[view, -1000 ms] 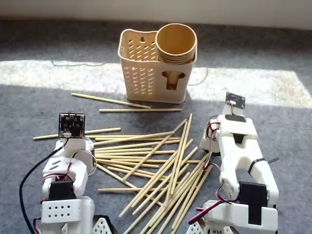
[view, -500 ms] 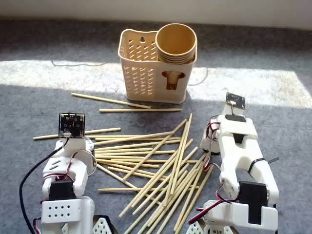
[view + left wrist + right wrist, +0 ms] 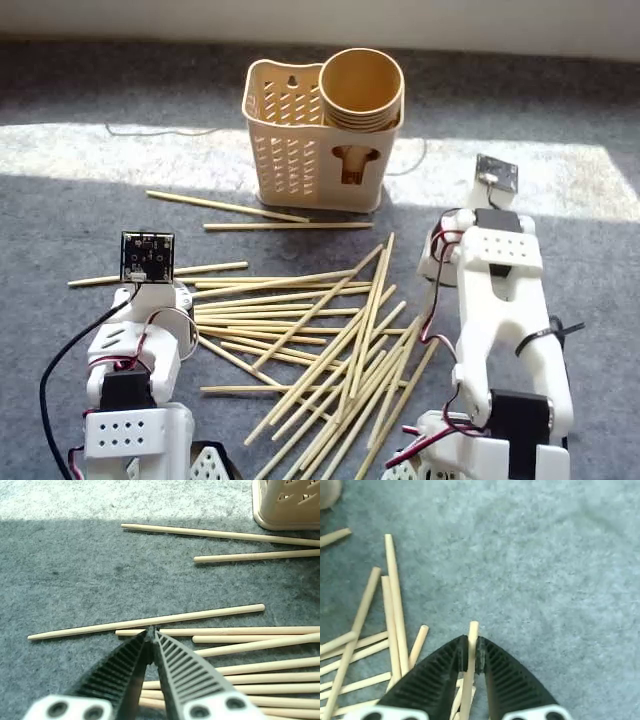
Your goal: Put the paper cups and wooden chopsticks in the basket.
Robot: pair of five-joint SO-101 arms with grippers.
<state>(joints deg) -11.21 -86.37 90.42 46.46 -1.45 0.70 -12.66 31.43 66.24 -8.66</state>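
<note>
Right tool (image 3: 469, 649) clamps chopstick (image 3: 472, 631), rear end cut off at frame edge. Left tool (image 3: 152, 631) closed, empty.

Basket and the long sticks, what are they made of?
The cream slotted basket looks like moulded plastic: it has smooth walls with even cut-out slots. The pale thin chopsticks look like bare wood, matte and unpainted, though no grain is visible.
</note>
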